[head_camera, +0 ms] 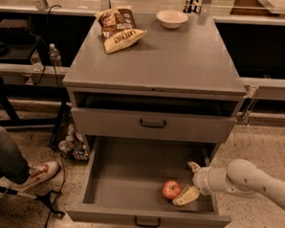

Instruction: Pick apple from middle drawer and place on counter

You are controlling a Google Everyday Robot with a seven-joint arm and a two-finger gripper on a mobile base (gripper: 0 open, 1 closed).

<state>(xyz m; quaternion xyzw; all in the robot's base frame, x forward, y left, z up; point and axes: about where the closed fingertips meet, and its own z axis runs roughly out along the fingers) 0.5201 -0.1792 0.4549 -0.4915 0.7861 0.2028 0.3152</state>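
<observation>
The apple point(171, 189), small and red with yellowish patches, lies on the floor of the pulled-out middle drawer point(129, 175), toward its front right. My gripper point(189, 181) reaches in from the right on a white arm and sits inside the drawer just right of the apple. It is open, with one pale fingertip point(186, 196) low beside the apple and the other further back. It holds nothing. The counter point(174, 60) is the flat grey top of the cabinet above.
A chip bag point(119, 28) and a white bowl point(171, 18) sit at the back of the counter. A closed drawer front point(152, 123) with a black handle hangs over the open drawer. A person's leg and shoe point(34, 172) are on the floor at left.
</observation>
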